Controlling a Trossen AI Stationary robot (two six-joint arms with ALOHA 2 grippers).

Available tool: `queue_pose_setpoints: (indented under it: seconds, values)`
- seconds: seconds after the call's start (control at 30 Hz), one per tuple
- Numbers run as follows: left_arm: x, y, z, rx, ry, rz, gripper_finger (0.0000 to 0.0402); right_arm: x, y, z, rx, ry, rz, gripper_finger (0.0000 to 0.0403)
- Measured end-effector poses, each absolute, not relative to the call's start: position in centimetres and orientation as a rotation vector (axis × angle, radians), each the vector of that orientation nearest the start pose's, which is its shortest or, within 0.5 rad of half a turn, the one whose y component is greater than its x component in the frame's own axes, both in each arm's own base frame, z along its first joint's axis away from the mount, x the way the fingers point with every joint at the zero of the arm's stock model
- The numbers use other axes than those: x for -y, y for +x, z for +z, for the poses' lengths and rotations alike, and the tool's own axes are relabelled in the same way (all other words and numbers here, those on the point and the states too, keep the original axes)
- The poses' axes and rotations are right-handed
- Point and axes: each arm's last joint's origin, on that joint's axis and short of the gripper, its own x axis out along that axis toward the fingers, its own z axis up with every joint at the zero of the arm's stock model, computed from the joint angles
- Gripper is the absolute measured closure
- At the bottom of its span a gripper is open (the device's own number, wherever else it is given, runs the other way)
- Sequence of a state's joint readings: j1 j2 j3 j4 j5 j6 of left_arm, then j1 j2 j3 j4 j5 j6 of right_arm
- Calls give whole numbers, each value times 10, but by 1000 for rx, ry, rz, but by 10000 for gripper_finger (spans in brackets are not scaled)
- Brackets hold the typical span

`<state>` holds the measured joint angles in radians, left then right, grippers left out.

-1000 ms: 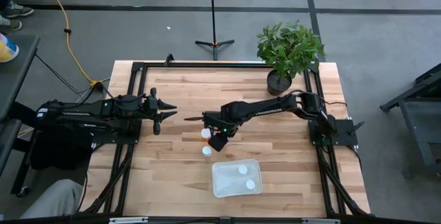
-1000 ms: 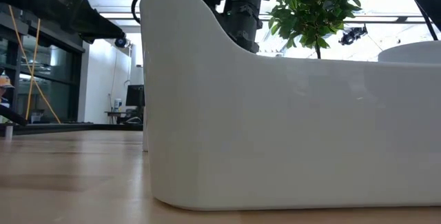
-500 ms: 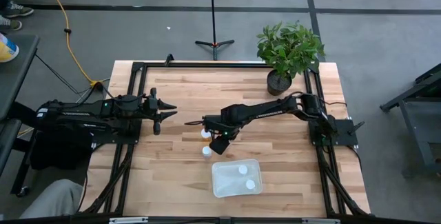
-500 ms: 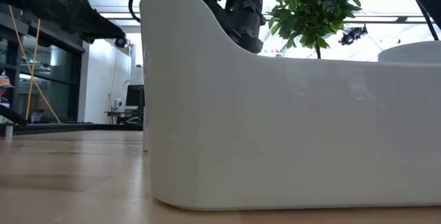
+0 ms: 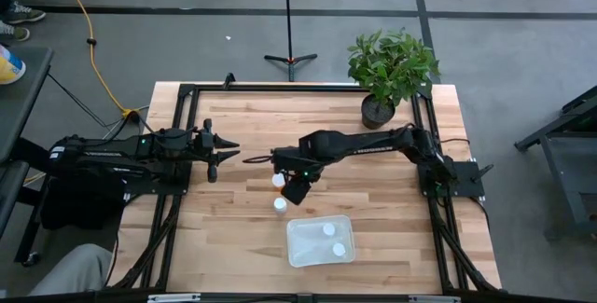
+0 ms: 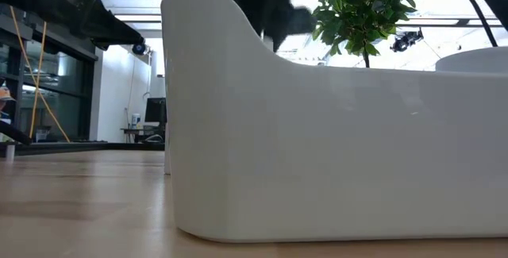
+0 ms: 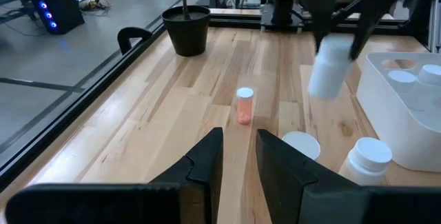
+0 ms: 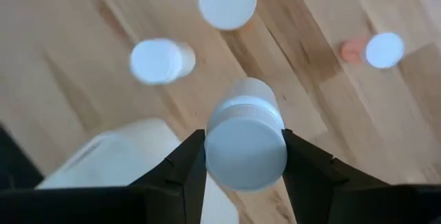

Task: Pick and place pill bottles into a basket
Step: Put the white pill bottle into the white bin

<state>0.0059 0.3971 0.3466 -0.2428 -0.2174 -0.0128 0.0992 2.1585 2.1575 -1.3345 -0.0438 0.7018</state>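
Observation:
My right gripper [image 5: 291,184] is shut on a white-capped pill bottle [image 8: 244,145], held above the table's middle; it also shows in the left wrist view [image 7: 327,72]. Two bottles [image 5: 278,181] [image 5: 279,204] stand on the table below it. An orange-tinged bottle [image 7: 244,105] stands farther off. The translucent white tray [image 5: 320,240] lies near the front edge with two bottles [image 5: 328,230] [image 5: 339,248] in it. My left gripper [image 5: 229,151] is open and empty, at the table's left. My right gripper pinches the bottle's cap end [image 8: 210,148] between its two fingers [image 8: 182,165], one on each side. The fingers come from above, pointing down. The bottle [image 7: 324,79] hangs below them, nearly upright and clear of the table.
A potted plant [image 5: 390,70] in a black pot [image 7: 187,29] stands at the table's far right corner. In the low view the tray's wall [image 6: 317,147] fills most of the picture. Bare wood lies left of the bottles and right of the tray.
My right gripper has gone up with the bottle and a little toward the table's left edge; it shows blurred in the low view. The two bottles on the table and the tray have stayed where they were.

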Motion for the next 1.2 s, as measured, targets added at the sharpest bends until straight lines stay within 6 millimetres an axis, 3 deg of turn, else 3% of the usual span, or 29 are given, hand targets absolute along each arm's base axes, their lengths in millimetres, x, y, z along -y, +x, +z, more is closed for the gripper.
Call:
queue_pose_setpoints:
  seconds: [0.2, 0.33, 0.5, 0.7, 1.0, 1.2]
  values:
    - [-7, 116, 224, -304, 20, 223, 277, -82, 420, 334, -1248, 509, -265, 258]
    - [-7, 116, 223, -314, 21, 223, 277, -109, 411, 341, -1231, 511, -245, 258]
    - [-7, 115, 223, -313, 21, 224, 277, -140, 402, 322, -1313, 516, -267, 258]
    - [-7, 115, 223, -312, 21, 224, 277, -162, 395, 293, -1402, 549, -307, 258]
    - [-7, 116, 223, -312, 20, 224, 277, -174, 403, 258, -1393, 616, -265, 258]
    - [-7, 116, 223, -310, 0, 227, 277, -171, 403, 240, -1421, 624, -265, 258]
